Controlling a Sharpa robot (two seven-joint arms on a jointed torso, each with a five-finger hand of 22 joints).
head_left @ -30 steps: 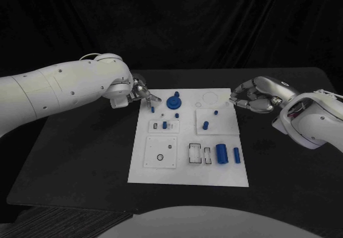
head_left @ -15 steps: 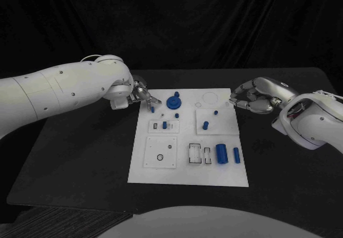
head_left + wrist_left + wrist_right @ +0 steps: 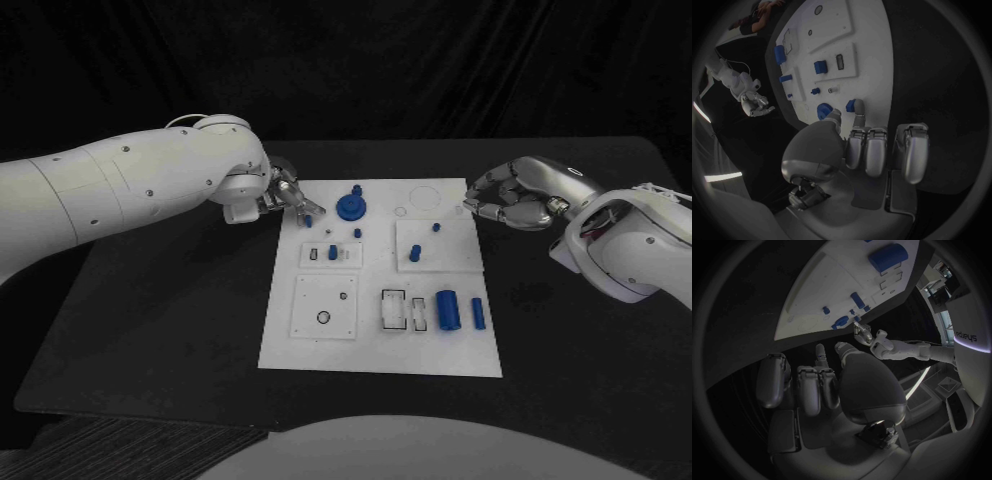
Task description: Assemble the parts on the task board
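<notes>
The white task board (image 3: 378, 345) lies in the middle of the table. My left hand (image 3: 278, 194) hovers at its far left corner with a small blue peg (image 3: 307, 218) beside a fingertip; the left wrist view shows the peg (image 3: 851, 105) just beside the round blue knob (image 3: 823, 110). That knob (image 3: 351, 207) stands on the board's far edge. My right hand (image 3: 511, 201) hangs off the board's far right corner, fingers curled in on nothing. A thick blue cylinder (image 3: 447, 308) and a thin blue rod (image 3: 477, 313) lie at the near right.
Small blue pegs (image 3: 415, 251) stand in the square plates mid-board, and a blue block (image 3: 332, 252) sits on a small plate. A square plate with holes (image 3: 325, 305) lies at the near left. Black table (image 3: 159, 330) surrounds the board on both sides.
My left hand has edged slightly toward the board. The right hand has barely moved.
</notes>
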